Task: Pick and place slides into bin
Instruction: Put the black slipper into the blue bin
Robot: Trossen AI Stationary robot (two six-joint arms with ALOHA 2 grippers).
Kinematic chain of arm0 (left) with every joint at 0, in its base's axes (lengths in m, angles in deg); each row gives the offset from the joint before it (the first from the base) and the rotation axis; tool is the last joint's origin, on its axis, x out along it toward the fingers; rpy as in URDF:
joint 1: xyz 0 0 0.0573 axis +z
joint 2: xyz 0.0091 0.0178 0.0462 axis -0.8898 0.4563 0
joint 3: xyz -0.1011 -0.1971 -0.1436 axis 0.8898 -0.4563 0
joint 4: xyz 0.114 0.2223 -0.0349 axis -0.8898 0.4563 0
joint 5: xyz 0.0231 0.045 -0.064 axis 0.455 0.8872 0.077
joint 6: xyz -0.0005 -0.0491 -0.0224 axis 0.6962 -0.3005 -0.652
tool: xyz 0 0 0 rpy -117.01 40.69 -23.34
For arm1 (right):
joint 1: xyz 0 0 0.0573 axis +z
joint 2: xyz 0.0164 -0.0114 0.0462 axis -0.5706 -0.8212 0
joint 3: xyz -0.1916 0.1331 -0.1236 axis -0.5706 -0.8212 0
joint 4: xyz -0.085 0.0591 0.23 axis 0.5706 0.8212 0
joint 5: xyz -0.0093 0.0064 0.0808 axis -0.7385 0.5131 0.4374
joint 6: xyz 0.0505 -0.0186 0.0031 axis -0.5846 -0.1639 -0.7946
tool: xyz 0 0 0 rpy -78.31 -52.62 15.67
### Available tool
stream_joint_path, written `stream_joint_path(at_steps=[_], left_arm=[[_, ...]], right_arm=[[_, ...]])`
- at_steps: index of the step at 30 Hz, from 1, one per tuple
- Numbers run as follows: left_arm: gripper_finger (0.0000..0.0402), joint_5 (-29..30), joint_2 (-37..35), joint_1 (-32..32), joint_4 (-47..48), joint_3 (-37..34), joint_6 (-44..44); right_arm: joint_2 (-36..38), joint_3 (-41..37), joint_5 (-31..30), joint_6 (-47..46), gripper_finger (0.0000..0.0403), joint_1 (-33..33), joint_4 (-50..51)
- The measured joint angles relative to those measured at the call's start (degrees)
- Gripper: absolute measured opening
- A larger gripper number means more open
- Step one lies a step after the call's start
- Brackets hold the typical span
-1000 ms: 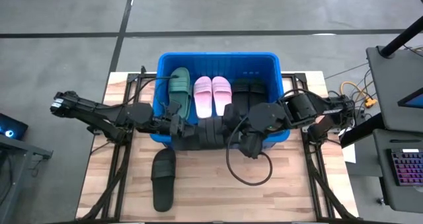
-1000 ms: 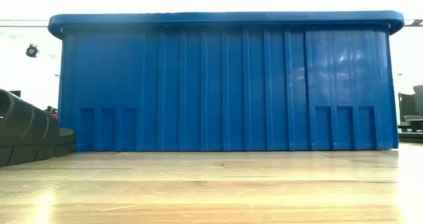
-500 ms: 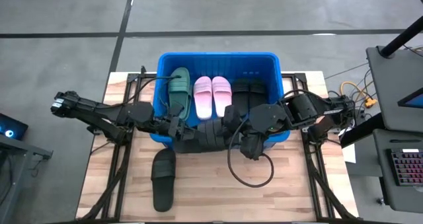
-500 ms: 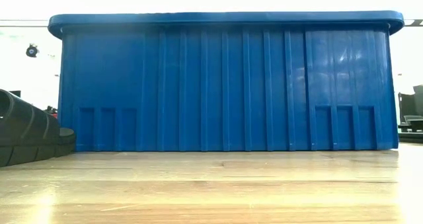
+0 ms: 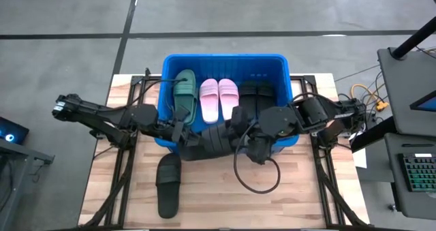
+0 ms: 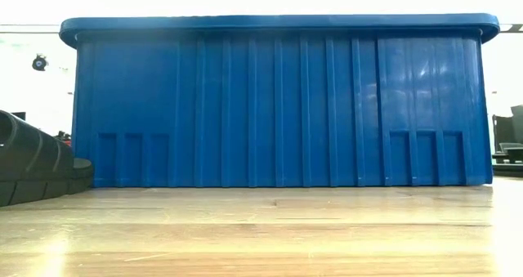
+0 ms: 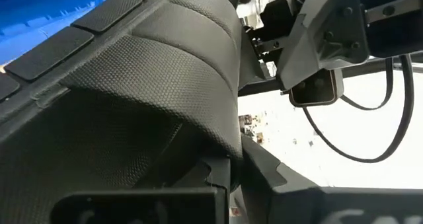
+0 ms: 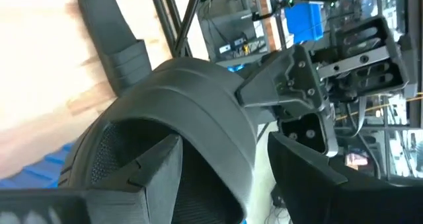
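Observation:
The blue bin [image 5: 225,59] stands at the table's far middle; the low view shows its near wall [image 6: 278,105]. A dark green slide [image 5: 184,95], a pink pair [image 5: 219,98] and black slides [image 5: 257,98] lie inside. Both grippers are at one black slide [image 5: 212,139], held crosswise over the bin's near rim: my left gripper [image 5: 192,138] shut on its left end, my right gripper [image 5: 237,140] part open at its right end. Another black slide [image 5: 168,185] lies sole-down on the table in front of the bin; it also shows in the low view [image 6: 37,158]. My left gripper holds the black slide at its left end, coming level from the table's left. The textured strap [image 7: 165,85] fills its wrist view and hides the fingertips. The slide is lifted clear, above the bin's near rim. My right gripper is part open around the slide's broad strap [image 8: 211,112], one finger [image 8: 155,168] inside under the strap and one finger [image 8: 301,178] outside it. It comes from the table's right. The slide is lifted clear, between the two grippers.
A black cable [image 5: 255,180] loops from my right arm onto the table in front of the bin. Bare wood lies near the front edge [image 5: 272,210]. A desk with a keyboard [image 5: 415,170] stands beyond the table's right side.

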Motion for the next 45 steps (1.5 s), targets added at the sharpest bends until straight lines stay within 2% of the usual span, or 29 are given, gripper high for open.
stream_joint_path(at_steps=[7, 14, 22, 26, 33, 36, 40, 45], left_arm=[[0.0000, -0.65, 0.28, 0.27, -0.48, 0.18, -0.18], [0.0000, -0.81, 0.32, 1.10, -1.59, 0.18, -0.48], [0.0000, -0.47, 0.36, 1.37, -3.32, 0.18, -0.66], [0.0000, -0.26, 0.36, 1.39, -3.36, 0.18, -0.64], [0.0000, 0.13, 0.36, 1.45, -3.25, 0.31, -0.62], [0.0000, 0.23, 0.36, 1.45, -3.21, 0.31, -0.29], [0.0000, 0.42, 0.36, 1.48, -3.23, 0.31, 1.01], [0.0000, 0.77, 0.34, 1.52, -3.40, 0.31, 3.98]], right_arm=[[0.02, 0.00, 2.58, -0.06, 0.0199, 0.30, -0.75], [0.02, -0.16, 6.76, -2.43, 0.0144, 0.23, -1.09], [0.05, -0.54, 7.79, -6.03, 0.0088, 0.25, -1.62], [0.07, -1.22, 7.92, -5.49, 0.0078, 0.27, -2.18], [0.09, -4.41, 7.89, -5.16, 0.0086, 0.30, -5.40], [0.04, -4.95, 7.72, -4.90, 0.0067, 0.34, -5.83], [0.05, -4.92, 7.52, -5.01, 0.0020, 0.13, -5.87], [-0.01, -4.42, 5.60, -7.78, 0.0011, 0.14, -6.28]])
